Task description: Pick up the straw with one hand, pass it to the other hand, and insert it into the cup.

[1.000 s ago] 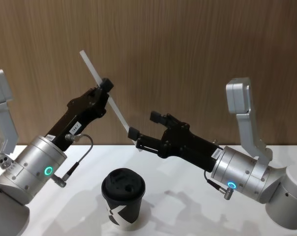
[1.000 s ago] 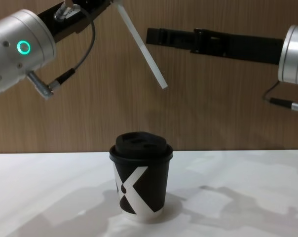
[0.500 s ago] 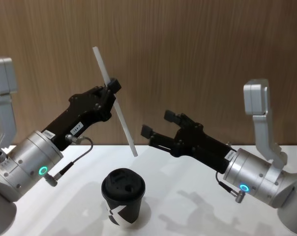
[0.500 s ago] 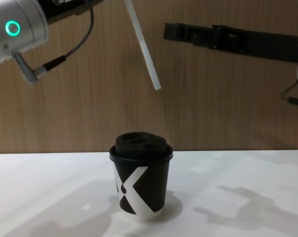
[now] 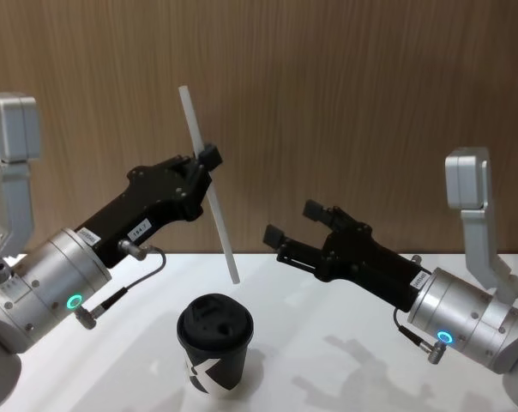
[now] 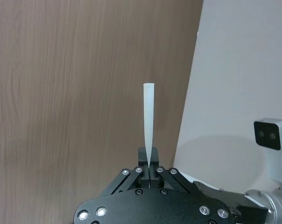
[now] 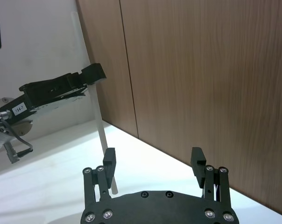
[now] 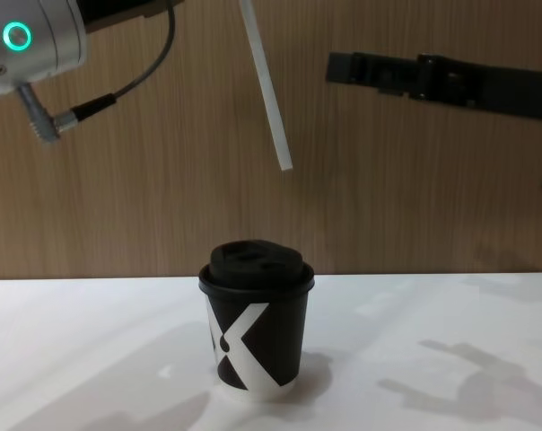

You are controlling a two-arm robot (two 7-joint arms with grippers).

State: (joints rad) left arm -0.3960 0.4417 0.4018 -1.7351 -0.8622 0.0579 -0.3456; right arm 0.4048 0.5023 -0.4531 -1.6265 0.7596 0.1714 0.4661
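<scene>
Our cup (image 5: pixel 214 344) stands lidded on the white table (image 5: pixel 328 360), nothing in it. Our left gripper (image 5: pixel 204 164) pinches the straw (image 5: pixel 208 196) near its middle, holding it nearly upright, its lower end above the cup, clear of the lid. Our right gripper (image 5: pixel 295 221) hangs nearby, fingers spread and empty. A wood-panel wall (image 5: pixel 345 112) stands behind.

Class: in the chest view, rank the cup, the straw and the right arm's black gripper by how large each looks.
1. Black paper cup with white X mark.
2. Right arm's open black gripper, though nearness to the camera may inflate it.
3. Thin white plastic straw, held in the left gripper.
</scene>
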